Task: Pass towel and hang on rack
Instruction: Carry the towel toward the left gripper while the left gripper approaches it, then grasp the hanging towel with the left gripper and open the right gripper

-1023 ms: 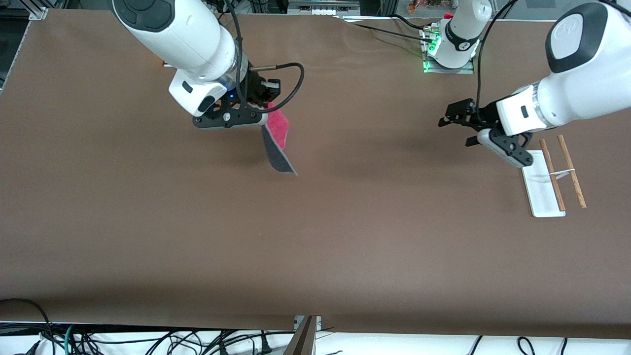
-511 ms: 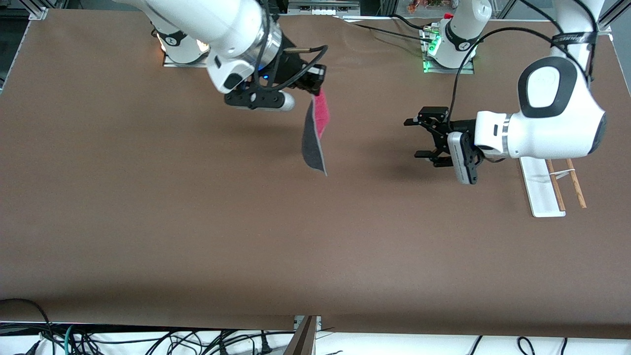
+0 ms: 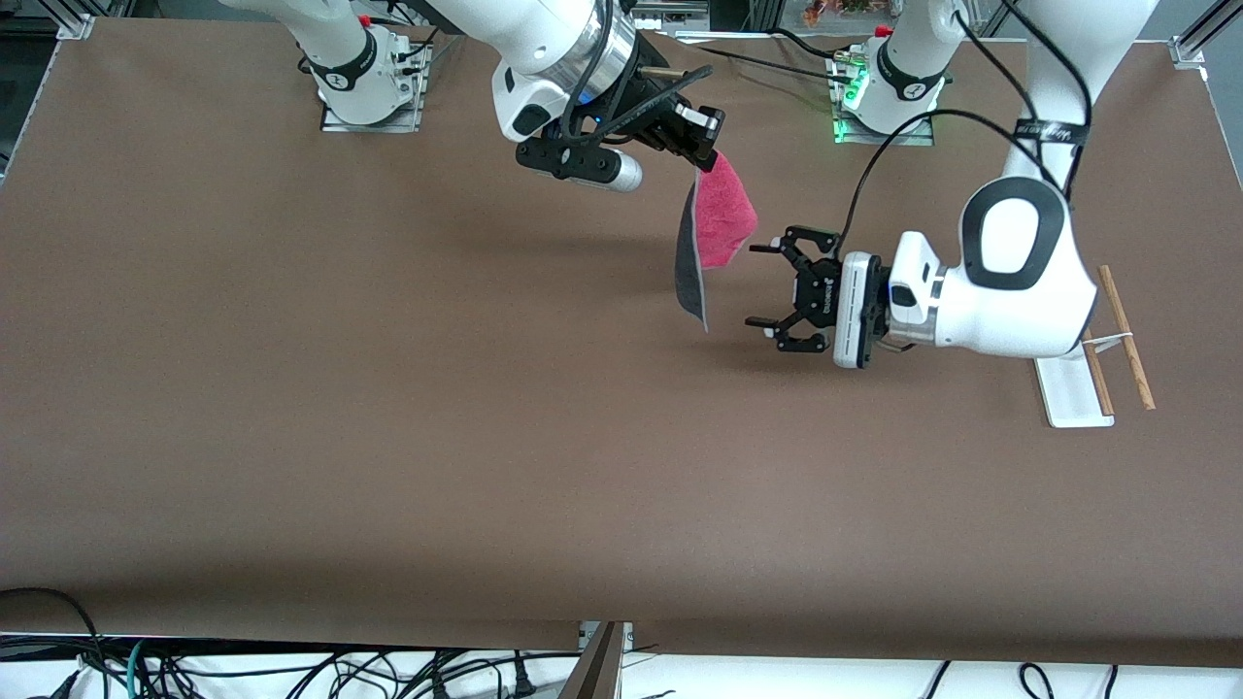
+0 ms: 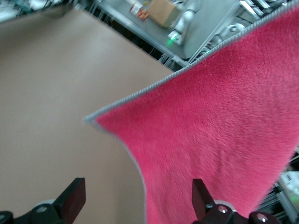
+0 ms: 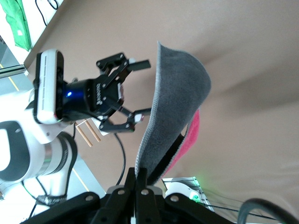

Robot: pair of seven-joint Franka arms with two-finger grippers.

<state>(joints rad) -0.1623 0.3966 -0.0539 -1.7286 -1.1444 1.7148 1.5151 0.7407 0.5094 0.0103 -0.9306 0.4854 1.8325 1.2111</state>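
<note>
1. Towel (image 3: 717, 228): one small fuzzy cloth, pink-red face with grey edging, dark grey reverse. It hung in the air over the middle of the desk (image 3: 388, 437), pinched at its top corner, with its free dark edge trailing toward 6 o'clock in the front view. The pink face (image 4: 224, 121) turned toward the left arm; the grey face (image 5: 175, 112) showed in the right wrist view.
2. Right hand (image 3: 701, 153): fingers pressed together on the towel's top corner, held over the desk at about 12 o'clock of the cloth. The same grip showed in the right wrist view (image 5: 138, 185).
3. Left hand (image 3: 775, 290): fingers spread apart, holding nothing, pointed at the towel from its 3 o'clock side and just beside it, not touching it. One fingertip showed against the pink face, the other against the desk.
4. Rack (image 3: 1073, 388): flat white base with two thin brown rods, standing on the desk toward the left arm's end, well apart from the towel and partly hidden by the left arm.
</note>
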